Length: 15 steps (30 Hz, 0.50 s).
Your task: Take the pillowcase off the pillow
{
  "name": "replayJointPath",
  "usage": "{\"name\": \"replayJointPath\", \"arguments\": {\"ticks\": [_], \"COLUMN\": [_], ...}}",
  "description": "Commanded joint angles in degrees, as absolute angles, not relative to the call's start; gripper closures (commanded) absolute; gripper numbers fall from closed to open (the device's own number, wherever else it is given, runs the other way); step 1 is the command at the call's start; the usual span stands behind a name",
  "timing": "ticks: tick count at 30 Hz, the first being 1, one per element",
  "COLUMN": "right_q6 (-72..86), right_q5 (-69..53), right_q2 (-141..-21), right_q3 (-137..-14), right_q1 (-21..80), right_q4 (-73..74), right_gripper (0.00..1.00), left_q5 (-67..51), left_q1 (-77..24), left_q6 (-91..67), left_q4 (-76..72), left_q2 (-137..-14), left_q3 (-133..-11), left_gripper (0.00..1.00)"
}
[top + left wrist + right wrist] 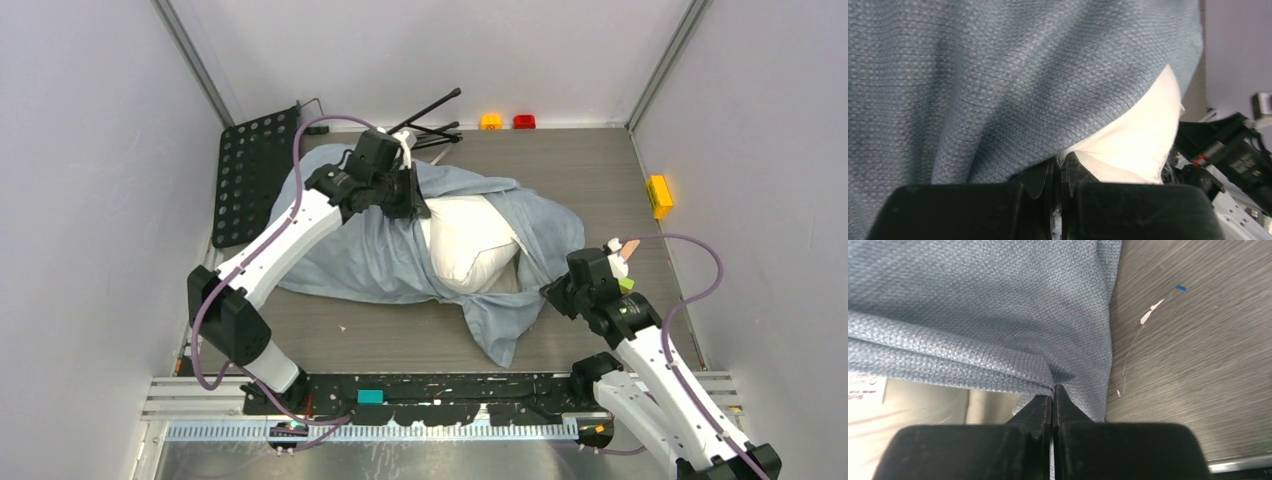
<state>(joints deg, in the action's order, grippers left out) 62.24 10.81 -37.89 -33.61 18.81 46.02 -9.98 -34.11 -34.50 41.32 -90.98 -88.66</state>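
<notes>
In the middle of the table (400, 338) the pillowcase (340, 250) lies rumpled, blue-grey side up. The pillow (465, 245) shows white through its open mouth; how much of it sits hidden under the cloth to the left you cannot tell from above. Your left gripper (1060, 161) has its fingers pressed together on a fold of the pillow's white cover, right where the pillowcase hem drapes over it. Your right gripper (1054, 389) is likewise closed, nipping a folded edge of the pillowcase low over the bare grey table at the right of the heap. By my reading you are mid-strip, with one arm anchoring the cushion and the other holding the cover. The next move calls for drawing the two grips apart so the cloth slides along the pillow and off it. Check that the left pinch has caught only white cloth. If any blue-grey weave is trapped with it, the cover will likely drag the pillow along rather than slip free.
</notes>
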Motion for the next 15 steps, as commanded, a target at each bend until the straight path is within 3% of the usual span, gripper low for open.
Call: {"name": "replayJointPath", "arguments": {"ticks": [1,6,10,15], "right_q6": [61.38,53.41,41.05,35.51], "right_q5": [9.32,3.32,-9.05,-10.68], "right_q2": [-40.33,-44.97,-50.6,-51.64], "right_q3": [-29.93,-32.15,-37.64,-40.81], "right_q1": [18.45,18.46,18.41,18.45], "right_q4": [45.1,35.75,33.59,33.78], "right_gripper": [1.0,0.98,0.74,0.66], "left_q5": [-5.95,-13.09,-16.58,-16.32], "left_q1": [-29.44,-29.44,-29.44,-29.56], "left_q6": [-34.53,-31.13,-26.05,-22.2], "left_q4": [35.74,39.5,45.44,51.06], "left_q2": [-86.25,-84.56,-82.56,-77.43], "left_q3": [-88.95,-89.59,-90.61,-90.62], "left_gripper": [1.0,0.98,0.9,0.77]}}
